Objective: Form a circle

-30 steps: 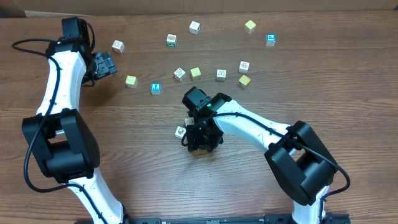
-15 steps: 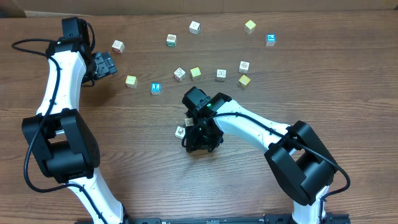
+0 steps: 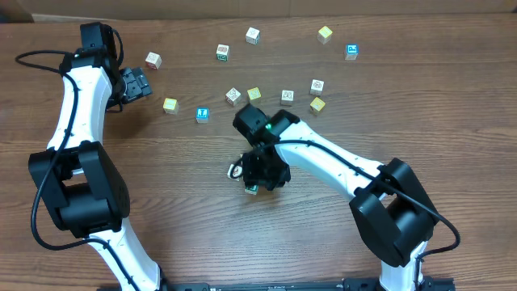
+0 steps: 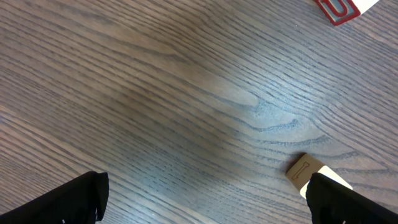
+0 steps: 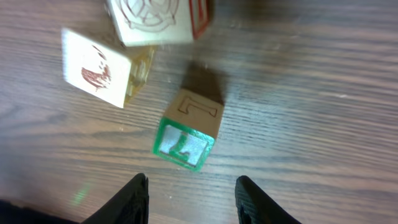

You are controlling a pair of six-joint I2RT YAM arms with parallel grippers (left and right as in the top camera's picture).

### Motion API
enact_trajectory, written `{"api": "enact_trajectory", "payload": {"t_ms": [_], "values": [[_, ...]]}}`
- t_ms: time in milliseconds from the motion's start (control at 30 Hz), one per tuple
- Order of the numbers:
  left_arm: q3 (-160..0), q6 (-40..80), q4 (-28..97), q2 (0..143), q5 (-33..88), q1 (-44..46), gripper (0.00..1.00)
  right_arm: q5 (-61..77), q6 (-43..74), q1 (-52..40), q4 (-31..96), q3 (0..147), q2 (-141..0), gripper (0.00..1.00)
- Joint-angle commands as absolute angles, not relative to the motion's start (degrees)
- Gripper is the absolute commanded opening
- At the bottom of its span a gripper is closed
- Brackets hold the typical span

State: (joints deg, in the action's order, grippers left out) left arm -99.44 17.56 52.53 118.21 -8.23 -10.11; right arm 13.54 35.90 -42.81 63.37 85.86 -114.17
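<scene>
The circle (image 3: 234,170) was only a tight clump of small cubes near the middle of the desk (image 3: 452,137), on the side toward the arm bases. It was mostly hidden under the right hand (image 3: 257,174).

Overhead: one whitish cube of the clump showed at the left of that hand. The loose cubes (image 3: 287,97) lay scattered in a band toward the far edge, well apart from the clump. The left hand (image 3: 136,83) hung toward the far left corner, over bare wood.

Left wrist: the fingers (image 4: 87,196) stood spread wide with nothing between them. A tan cube (image 4: 306,172) lay just beside the finger on the right of the view, not gripped. A red and white object (image 4: 339,7) was cut off by the top edge and could not be identified.

Right wrist: jaws partly open and empty. The green-faced cube (image 5: 186,130) sat just ahead of the gap, a little apart from two whitish ones. These were a red-marked cube (image 5: 99,71) close against a ring-patterned cube (image 5: 155,18); contact could not be confirmed. No fourth cube was in view.

Judgement: the step in hand was arranging the clump, with the green-faced cube just set down or about to be nudged. No ring shape was readable. The next move probably calls for a low, gentle push or regrip of that cube without knocking its neighbours.
</scene>
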Motion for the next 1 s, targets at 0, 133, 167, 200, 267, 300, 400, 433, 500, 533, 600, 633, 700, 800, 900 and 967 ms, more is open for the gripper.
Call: {"api": "enact_trajectory", "payload": {"t_ms": [0, 133, 167, 200, 267, 300, 400, 433, 500, 533, 600, 633, 700, 800, 900, 967], "values": [[-99.09, 17.12, 52.45, 117.64, -8.54, -9.72, 1.00, 5.08, 40.38, -43.44, 65.93, 89.78, -110.83, 0.44], [-99.09, 17.12, 52.45, 117.64, -8.54, -9.72, 1.00, 0.49, 45.28, -44.34, 66.76, 89.76, -109.93, 0.81], [-99.09, 17.10, 52.45, 117.64, -8.54, -9.72, 1.00, 1.15, 45.21, -44.34, 66.02, 89.71, -109.97, 1.00], [-99.09, 17.12, 52.45, 117.64, -8.54, -9.72, 1.00, 1.74, 45.21, -44.34, 65.36, 89.69, -110.06, 1.00], [-99.09, 17.12, 52.42, 117.64, -8.54, -9.72, 1.00, 2.63, 45.17, -43.94, 64.84, 89.69, -110.06, 1.00], [-99.09, 17.12, 52.45, 117.64, -8.54, -9.72, 1.00, 2.92, 45.17, -43.72, 64.90, 89.69, -110.06, 1.00], [-99.09, 17.12, 52.42, 117.64, -8.54, -9.72, 1.00, 3.14, 45.30, -43.88, 65.82, 89.52, -110.17, 0.72], [-99.09, 17.12, 52.45, 117.64, -8.54, -9.72, 1.00, 3.09, 45.95, -44.51, 65.95, 89.19, -110.17, 0.67], [-99.09, 17.12, 52.47, 117.64, -8.54, -9.72, 1.00, 3.07, 46.74, -45.65, 65.69, 88.36, -110.17, 0.61], [-99.09, 17.12, 52.42, 117.64, -8.54, -9.72, 0.99, 3.05, 46.74, -46.19, 65.43, 87.96, -110.17, 0.59], [-99.09, 17.12, 52.42, 117.64, -8.54, -9.72, 1.00, 2.98, 46.76, -47.18, 64.64, 86.94, -110.26, 0.58], [-99.09, 17.12, 52.45, 117.64, -8.54, -9.72, 1.00, 2.74, 47.29, -47.42, 64.18, 86.30, -110.28, 0.58], [-99.09, 17.10, 52.45, 117.64, -8.54, -9.72, 1.00, 2.02, 49.60, -47.68, 63.22, 84.64, -110.32, 0.58], [-99.09, 17.12, 52.45, 117.64, -8.54, -9.72, 0.99, 2.72, 50.00, -47.68, 61.41, 82.50, -110.32, 0.58], [-99.09, 17.12, 52.45, 117.64, -8.54, -9.72, 1.00, 4.36, 49.93, -47.68, 58.65, 80.66, -110.32, 0.56], [-99.09, 17.12, 52.45, 117.64, -8.54, -9.72, 1.00, 5.61, 49.69, -47.68, 56.66, 79.88, -110.39, 0.54]]}}
